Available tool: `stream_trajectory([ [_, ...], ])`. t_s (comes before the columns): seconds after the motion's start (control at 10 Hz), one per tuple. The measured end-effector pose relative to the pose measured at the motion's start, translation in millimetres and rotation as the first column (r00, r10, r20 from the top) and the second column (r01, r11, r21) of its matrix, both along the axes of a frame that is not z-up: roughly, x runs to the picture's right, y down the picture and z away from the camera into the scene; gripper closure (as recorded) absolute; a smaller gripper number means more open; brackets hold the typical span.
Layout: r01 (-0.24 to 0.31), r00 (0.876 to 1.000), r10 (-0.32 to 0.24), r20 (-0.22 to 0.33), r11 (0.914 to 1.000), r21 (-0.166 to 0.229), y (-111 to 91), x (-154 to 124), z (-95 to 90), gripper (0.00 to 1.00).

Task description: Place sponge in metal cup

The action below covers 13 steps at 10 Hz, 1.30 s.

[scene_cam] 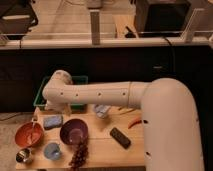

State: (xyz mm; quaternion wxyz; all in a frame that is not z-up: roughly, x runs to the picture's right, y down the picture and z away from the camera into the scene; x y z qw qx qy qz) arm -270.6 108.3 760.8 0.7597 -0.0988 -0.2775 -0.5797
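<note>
The sponge is a light-blue block lying flat on the wooden table, at the left between the green tray and the purple bowl. The metal cup is small and shiny and stands upright at the table's front-left corner, in front of the orange bowl. My white arm reaches from the right across the table to the left. My gripper hangs below the arm's left end, just behind and above the sponge, over the tray's front edge. It is well behind the metal cup.
An orange bowl, a purple bowl, a light-blue plastic cup and dark grapes crowd the front left. A green tray sits behind. A pale packet, a black bar and a red chili lie to the right.
</note>
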Motion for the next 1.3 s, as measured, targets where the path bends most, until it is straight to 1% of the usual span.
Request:
stream_trajectory([
  [0.1,0.061,0.998,-0.061,0.029,0.9981,-0.005,7,-11,5.5,0.2],
  [0.2,0.091,0.995,-0.091,0.042,0.9958,-0.009,9,-18,9.3,0.2],
  [0.3,0.117,0.992,-0.116,0.042,0.9929,-0.02,11,-21,16.3,0.2],
  [0.5,0.144,0.989,-0.142,0.047,0.9891,-0.032,14,-27,24.0,0.2],
  [0.8,0.182,0.983,-0.179,0.048,0.9819,-0.053,21,-31,43.6,0.2],
  [1.0,0.188,0.982,-0.186,0.041,0.9798,-0.067,28,-31,55.1,0.2],
  [1.1,0.183,0.983,-0.18,0.036,0.98,-0.079,33,-32,60.7,0.2],
  [1.2,0.159,0.987,-0.157,0.03,0.9824,-0.098,35,-32,65.4,0.2],
  [1.3,0.102,0.995,-0.103,0.002,0.9871,-0.123,38,-31,72.8,0.2],
])
